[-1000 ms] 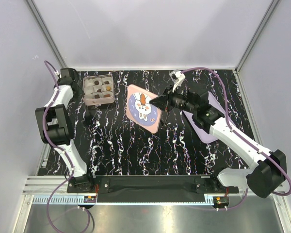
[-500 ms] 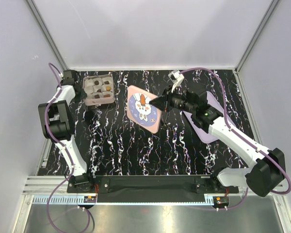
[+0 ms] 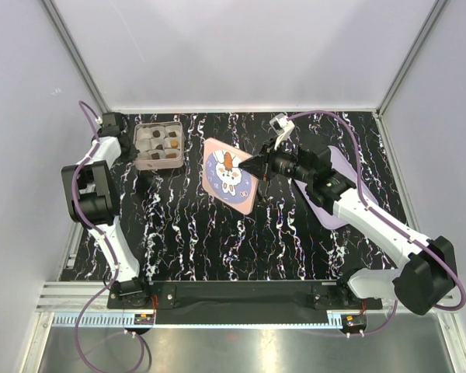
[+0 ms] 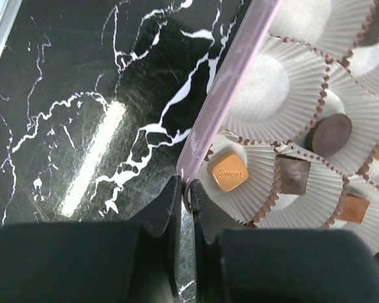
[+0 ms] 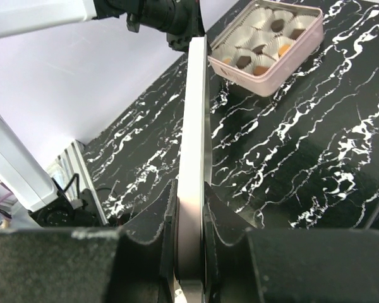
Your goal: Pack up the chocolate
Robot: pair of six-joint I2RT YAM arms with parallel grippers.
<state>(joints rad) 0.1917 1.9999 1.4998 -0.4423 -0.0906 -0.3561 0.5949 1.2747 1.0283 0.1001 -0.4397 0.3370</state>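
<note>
The chocolate, dark brown lumps (image 4: 332, 134) and a tan-gold one marked "Sweet" (image 4: 227, 172), lies in white paper cups (image 4: 265, 88) inside an open pink tin (image 3: 157, 161) at the back left. My left gripper (image 4: 186, 186) is shut on the tin's pink side wall (image 4: 230, 82); in the top view it (image 3: 130, 141) is at the tin's left edge. My right gripper (image 5: 189, 189) is shut on the pink lid (image 5: 194, 113), held on edge. In the top view the lid (image 3: 228, 174), with a rabbit picture, hangs tilted right of the tin, with the right gripper (image 3: 258, 165) at its right edge.
A lilac sheet (image 3: 335, 203) lies on the black marbled table (image 3: 217, 241) under my right arm. A small white part of my right arm shows at the back. Grey enclosure walls stand close on the left, back and right. The tin also shows far off in the right wrist view (image 5: 268, 38).
My left arm's elbow has shifted a little right and back while its gripper stays at the tin. My right gripper has kept the lid in place.
</note>
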